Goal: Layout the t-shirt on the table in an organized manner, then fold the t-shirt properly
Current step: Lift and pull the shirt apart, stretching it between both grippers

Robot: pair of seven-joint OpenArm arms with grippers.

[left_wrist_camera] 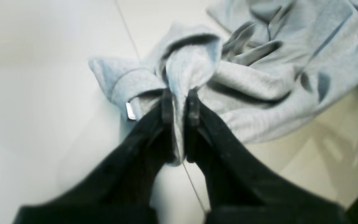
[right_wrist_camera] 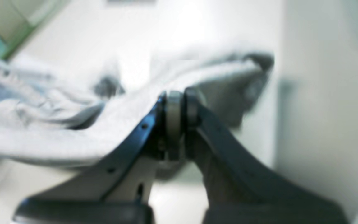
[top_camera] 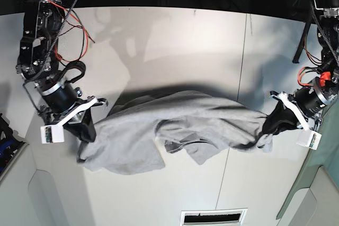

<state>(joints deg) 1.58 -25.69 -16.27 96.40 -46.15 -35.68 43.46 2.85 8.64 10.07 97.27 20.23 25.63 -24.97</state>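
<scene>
The white bench (top_camera: 175, 41) is seen filling the base view, with a thin dark seam run down it at about 2 o'clock of centre. The light grey t-shirt (top_camera: 180, 125) is stretched across the middle of the bench from 9 o'clock to 3 o'clock, bunched and creased, its middle folds sagged toward 6 o'clock and a broad flap spread on the surface at 8 o'clock. At the 9 o'clock end the cloth is gripped by the right pincer (top_camera: 87, 128); in the right wrist view its jaws are pressed together on a thin edge of fabric, which is draped away toward 9 o'clock of that view, blurred. At the 3 o'clock end the cloth is gripped by the left pincer (top_camera: 267, 130); in the left wrist view the left pincer (left_wrist_camera: 180, 102) is shown nearly closed, with a gathered fold of the shirt pinched between its black fingers (left_wrist_camera: 167, 107). A small white tag (left_wrist_camera: 130, 111) is seen just beside that pinch, at 9 o'clock of it.
</scene>
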